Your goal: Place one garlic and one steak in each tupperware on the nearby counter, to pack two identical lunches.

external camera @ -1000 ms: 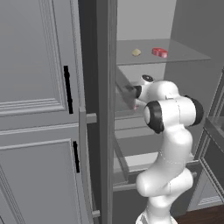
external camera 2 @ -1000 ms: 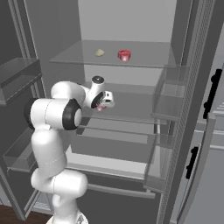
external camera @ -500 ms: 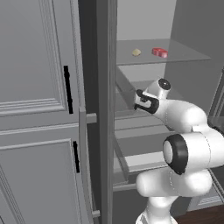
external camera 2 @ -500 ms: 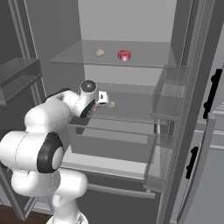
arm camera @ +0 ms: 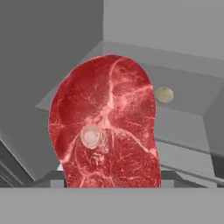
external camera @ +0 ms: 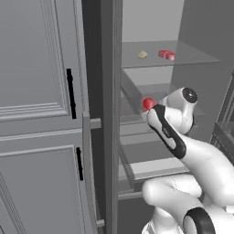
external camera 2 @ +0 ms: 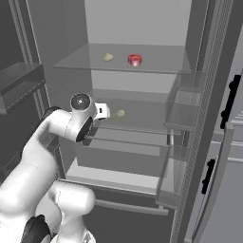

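Note:
My gripper (external camera: 150, 108) is shut on a red marbled steak (arm camera: 107, 127), which stands upright and large in the hand view. The same steak shows as a red patch (external camera: 147, 103) at the front of the fridge's middle shelf. Behind it on that shelf lies a small pale garlic (arm camera: 164, 94), also seen beside the hand (external camera 2: 120, 113). On the top glass shelf sit another garlic (external camera 2: 108, 57) and another steak (external camera 2: 135, 59), side by side (external camera: 142, 55) (external camera: 167, 55). The tupperware and the counter are out of view.
The open fridge has glass shelves (external camera 2: 142, 123) and door bins (external camera 2: 182, 111) on the right. A grey upright post (external camera: 112, 114) and panelled cabinet doors with black handles (external camera: 69, 91) stand left of the opening. My arm's elbow hangs low in front of the fridge.
The arm has folded, its elbow swinging down and out toward the base. The hand has stayed near the middle shelf with the steak, drawn slightly back from the garlic.

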### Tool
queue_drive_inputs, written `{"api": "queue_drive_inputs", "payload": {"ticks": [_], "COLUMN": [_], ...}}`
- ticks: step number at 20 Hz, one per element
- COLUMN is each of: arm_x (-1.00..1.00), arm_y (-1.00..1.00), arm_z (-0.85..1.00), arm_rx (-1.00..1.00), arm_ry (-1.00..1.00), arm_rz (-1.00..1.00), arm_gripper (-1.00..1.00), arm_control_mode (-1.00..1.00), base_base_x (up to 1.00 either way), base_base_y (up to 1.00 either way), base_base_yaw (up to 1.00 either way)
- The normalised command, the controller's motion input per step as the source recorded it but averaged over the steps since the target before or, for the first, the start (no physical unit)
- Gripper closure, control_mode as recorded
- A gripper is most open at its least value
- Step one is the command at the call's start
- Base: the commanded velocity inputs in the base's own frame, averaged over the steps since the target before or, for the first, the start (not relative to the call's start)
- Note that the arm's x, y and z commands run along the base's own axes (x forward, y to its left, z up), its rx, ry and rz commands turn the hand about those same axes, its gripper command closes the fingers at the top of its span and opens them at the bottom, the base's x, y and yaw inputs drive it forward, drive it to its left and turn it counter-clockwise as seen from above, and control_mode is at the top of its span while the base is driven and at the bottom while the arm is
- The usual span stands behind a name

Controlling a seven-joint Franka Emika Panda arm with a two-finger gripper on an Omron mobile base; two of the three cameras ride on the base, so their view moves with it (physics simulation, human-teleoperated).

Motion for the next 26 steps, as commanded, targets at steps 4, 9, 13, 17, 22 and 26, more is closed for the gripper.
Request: {"api": "queue_drive_inputs", "payload": {"ticks": [4,9,13,17,22,26], "arm_x": [-1.00,-1.00,-0.25,0.00,0.00,0.00], "arm_y": [0.00,-0.01,-0.01,0.00,0.00,0.00], "arm_z": [0.38,0.10,0.00,0.00,0.00,0.00], "arm_rx": [0.00,0.00,0.00,0.00,0.00,0.00], "arm_ry": [0.00,0.00,0.00,0.00,0.00,0.00], "arm_rz": [0.00,-0.01,0.00,0.00,0.00,0.00], "arm_gripper": [1.00,1.00,1.00,1.00,1.00,1.00], "arm_control_mode": [-1.00,-1.00,1.00,1.00,1.00,1.00], "base_base_x": [0.00,0.00,-0.75,-1.00,-1.00,-0.59], "base_base_y": [0.00,0.00,-0.03,-0.04,0.07,0.32], "base_base_yaw": [0.00,0.00,-0.01,0.00,0.11,0.53]}}
